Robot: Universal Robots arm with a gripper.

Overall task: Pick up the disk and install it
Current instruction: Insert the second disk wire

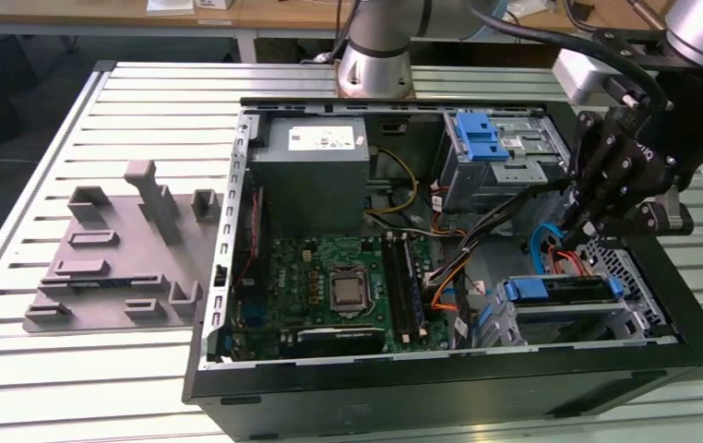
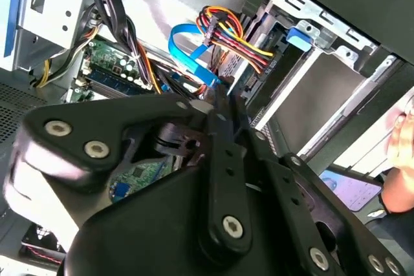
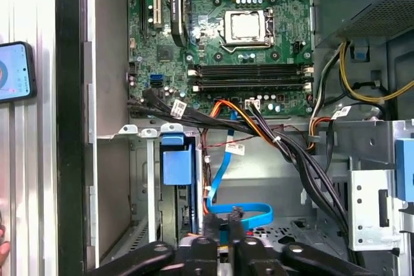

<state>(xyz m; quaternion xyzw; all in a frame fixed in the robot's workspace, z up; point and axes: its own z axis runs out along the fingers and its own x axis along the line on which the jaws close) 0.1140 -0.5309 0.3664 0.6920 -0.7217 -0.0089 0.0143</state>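
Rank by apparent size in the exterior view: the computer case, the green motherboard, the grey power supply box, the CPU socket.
1. Computer case
2. Green motherboard
3. Grey power supply box, clearly smaller than the motherboard
4. CPU socket

Open computer case (image 1: 450,369), exterior view. The gripper (image 1: 577,231) hangs in the gap between the upper drive cage (image 1: 499,152) and the lower drive bay (image 1: 567,300). Cable bundle (image 1: 481,231) and blue data cable (image 3: 239,211) cross this gap. The motherboard (image 1: 339,286) area lies unobstructed from above.
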